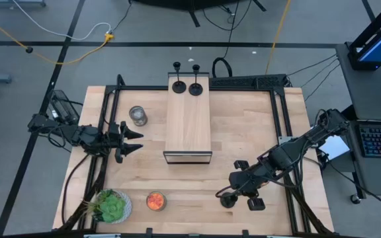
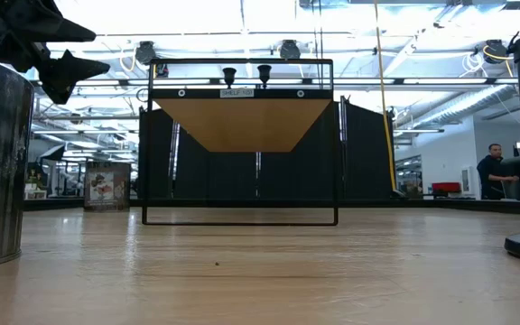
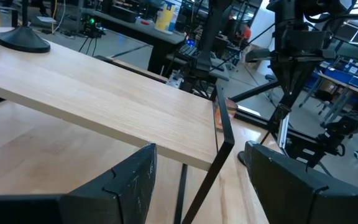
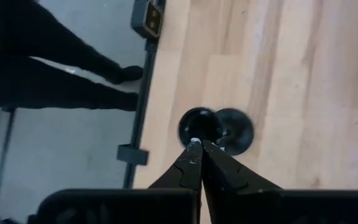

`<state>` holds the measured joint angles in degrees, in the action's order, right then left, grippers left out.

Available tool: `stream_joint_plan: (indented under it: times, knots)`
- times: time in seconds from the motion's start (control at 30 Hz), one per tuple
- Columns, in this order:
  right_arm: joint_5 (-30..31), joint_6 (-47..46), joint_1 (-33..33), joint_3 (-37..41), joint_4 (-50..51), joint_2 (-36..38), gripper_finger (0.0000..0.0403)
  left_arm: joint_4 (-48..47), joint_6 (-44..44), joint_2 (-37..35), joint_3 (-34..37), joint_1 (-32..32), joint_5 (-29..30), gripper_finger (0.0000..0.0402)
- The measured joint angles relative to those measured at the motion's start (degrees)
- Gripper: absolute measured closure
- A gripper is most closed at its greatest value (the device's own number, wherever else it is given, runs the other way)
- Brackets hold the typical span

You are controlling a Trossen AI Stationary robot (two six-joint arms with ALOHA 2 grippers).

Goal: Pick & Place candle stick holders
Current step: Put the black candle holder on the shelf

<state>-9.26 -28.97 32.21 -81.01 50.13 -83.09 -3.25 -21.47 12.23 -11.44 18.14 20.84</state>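
Note:
Two black candle stick holders (image 1: 176, 82) (image 1: 196, 84) stand upright on their round bases at the far end of a wooden shelf top (image 1: 188, 122). They also show in the low view (image 2: 229, 74) (image 2: 264, 72). A third black holder (image 1: 228, 199) is at the table's near right, under my right gripper (image 1: 233, 193), which is shut above it (image 4: 197, 144). My left gripper (image 1: 135, 140) is open and empty, left of the shelf, pointing at it (image 3: 197, 186). My right gripper holds nothing; its two shut fingertips are above the holder. The fingers come from above, pointing down. The round base (image 4: 235, 130) shows beyond the cup; it rests on the table.
A glass jar (image 1: 137, 116) stands just beyond my left gripper. A green plant in a dish (image 1: 111, 206) and a small orange bowl (image 1: 155, 201) sit at the near left. The shelf's black wire frame (image 2: 240, 217) stands mid-table. A person shows far off (image 2: 490, 167).

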Motion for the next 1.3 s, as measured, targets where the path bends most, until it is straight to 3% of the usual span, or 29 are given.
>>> stream_joint_plan:
  times: [0.77, 1.3]
  knots:
    - [-1.3, 0.1, -1.3, 0.0, 3.1, 0.0, 0.0286, 0.1, 0.2, 0.0, 0.0, 0.0, 0.2, 0.0151]
    - [-1.4, -0.6, -2.6, 0.0, 0.3, -1.9, 0.0274, 0.1, 0.8, 0.0, 0.0, 0.0, 0.2, 0.0151]
